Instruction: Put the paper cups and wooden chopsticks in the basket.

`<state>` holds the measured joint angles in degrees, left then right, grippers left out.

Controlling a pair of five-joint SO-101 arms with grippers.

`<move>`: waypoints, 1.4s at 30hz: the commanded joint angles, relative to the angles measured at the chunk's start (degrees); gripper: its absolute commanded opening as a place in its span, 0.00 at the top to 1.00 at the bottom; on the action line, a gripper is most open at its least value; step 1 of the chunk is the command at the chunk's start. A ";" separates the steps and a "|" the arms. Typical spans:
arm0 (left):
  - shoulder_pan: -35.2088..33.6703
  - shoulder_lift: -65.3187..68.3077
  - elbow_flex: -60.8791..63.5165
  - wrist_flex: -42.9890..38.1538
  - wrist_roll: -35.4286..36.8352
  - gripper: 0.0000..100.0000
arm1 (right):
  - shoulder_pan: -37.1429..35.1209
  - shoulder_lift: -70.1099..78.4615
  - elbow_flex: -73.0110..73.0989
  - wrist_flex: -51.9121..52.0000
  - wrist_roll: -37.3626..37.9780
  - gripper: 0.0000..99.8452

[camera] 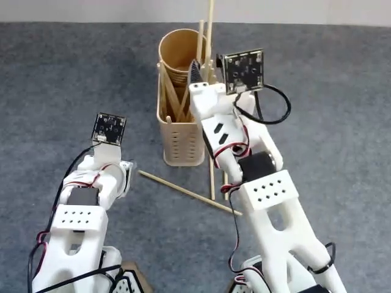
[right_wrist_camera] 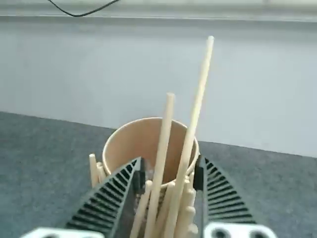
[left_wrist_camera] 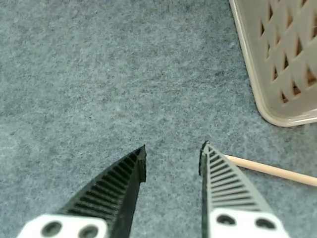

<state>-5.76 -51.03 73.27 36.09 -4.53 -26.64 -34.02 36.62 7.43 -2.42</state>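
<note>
A beige perforated basket (camera: 182, 143) stands mid-table with a paper cup (camera: 177, 52) at its far end and several wooden chopsticks (camera: 174, 101) leaning inside. My right gripper (camera: 200, 72) hovers over the basket beside the cup, open. Two tall chopsticks (right_wrist_camera: 190, 114) rise between its fingers without being pinched, in front of the paper cup (right_wrist_camera: 143, 136). Three more chopsticks lie on the carpet: one slanted (camera: 189, 192), two straight (camera: 212, 174). My left gripper (left_wrist_camera: 173, 153) is open just above the carpet, the slanted chopstick's end (left_wrist_camera: 270, 171) by one finger and the basket's corner (left_wrist_camera: 277, 106) beyond.
Grey carpet covers the table all around the basket, with open floor to the left and far right. A pale wall (right_wrist_camera: 148, 64) runs behind the table. The right arm's cables (camera: 278, 107) loop beside the basket.
</note>
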 commanded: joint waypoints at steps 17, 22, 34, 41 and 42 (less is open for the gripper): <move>0.48 -1.01 -0.22 -0.88 0.00 0.80 | 9.98 -0.75 -11.56 5.76 0.70 0.84; 0.48 -1.01 -0.22 -0.88 0.00 0.80 | 11.74 19.21 -22.81 1.01 0.70 0.92; -11.38 4.53 -31.43 11.25 -4.66 0.80 | 22.73 13.14 -45.14 38.73 0.79 0.94; -5.14 34.33 -77.76 30.33 -4.40 0.80 | 22.81 -8.75 -29.67 59.65 5.80 0.94; -3.91 39.34 -84.70 32.09 -4.40 0.80 | 22.81 -11.91 -23.78 58.95 5.80 0.95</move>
<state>-14.02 -29.23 19.21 60.44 -8.66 -4.66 -36.84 1.27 64.13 2.33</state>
